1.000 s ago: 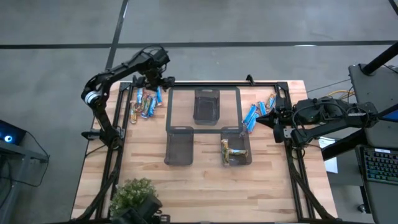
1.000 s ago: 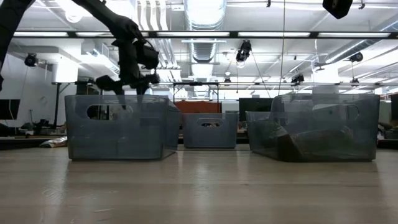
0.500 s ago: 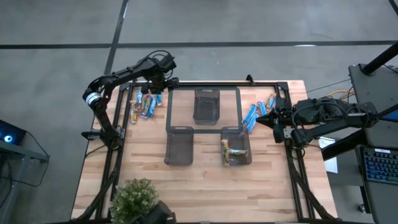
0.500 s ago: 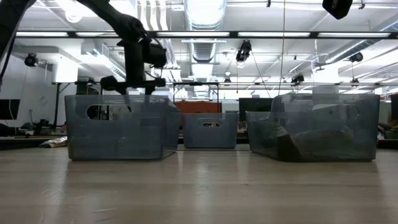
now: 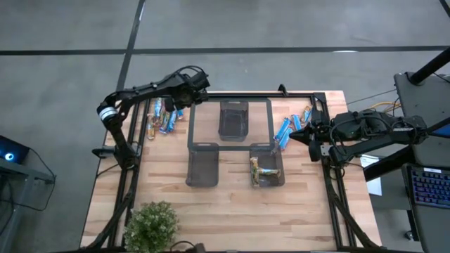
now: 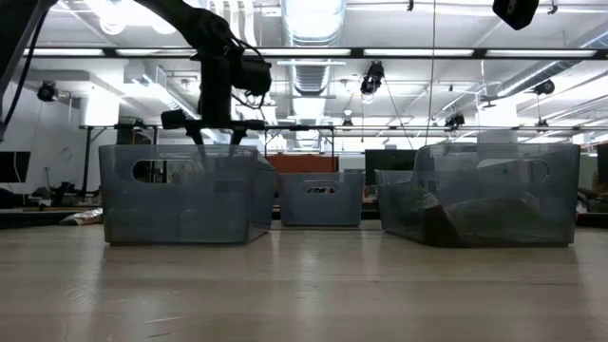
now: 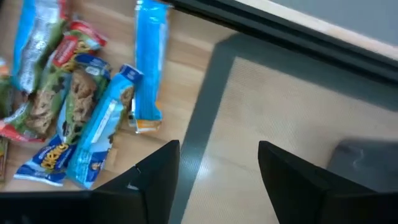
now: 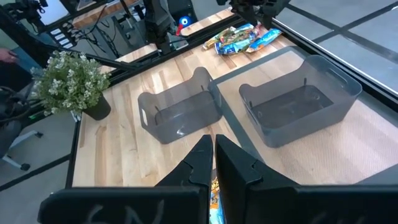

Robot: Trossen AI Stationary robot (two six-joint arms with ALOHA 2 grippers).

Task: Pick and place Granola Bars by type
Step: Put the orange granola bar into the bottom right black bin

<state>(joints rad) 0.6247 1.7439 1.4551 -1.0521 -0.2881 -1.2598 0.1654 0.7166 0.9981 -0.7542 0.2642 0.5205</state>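
Note:
A pile of Granola Bars (image 5: pixel 163 116), blue and red-and-blue, lies at the table's far left; it also shows in the left wrist view (image 7: pixel 74 106). Several blue bars (image 5: pixel 287 128) lie at the far right. Some bars (image 5: pixel 264 171) lie in the near right bin (image 5: pixel 275 151). My left gripper (image 5: pixel 191 90) hangs open above the table's far edge, just right of the left pile; its fingers (image 7: pixel 163 168) have nothing between them. My right gripper (image 5: pixel 309 135) waits shut at the right edge, above the table (image 8: pixel 211 146).
Three dark see-through bins stand mid-table: the far middle one (image 5: pixel 233 119), the near left one (image 5: pixel 202 165) and the near right one. A dark rectangular frame line (image 5: pixel 190 123) rings the far bin. A potted plant (image 5: pixel 150 222) stands at the near left corner.
My left gripper has gone toward the table's right edge along the far edge, from above the left pile toward the far middle bin, rolling its wrist as it went. It stays open and empty. The bars have not moved.

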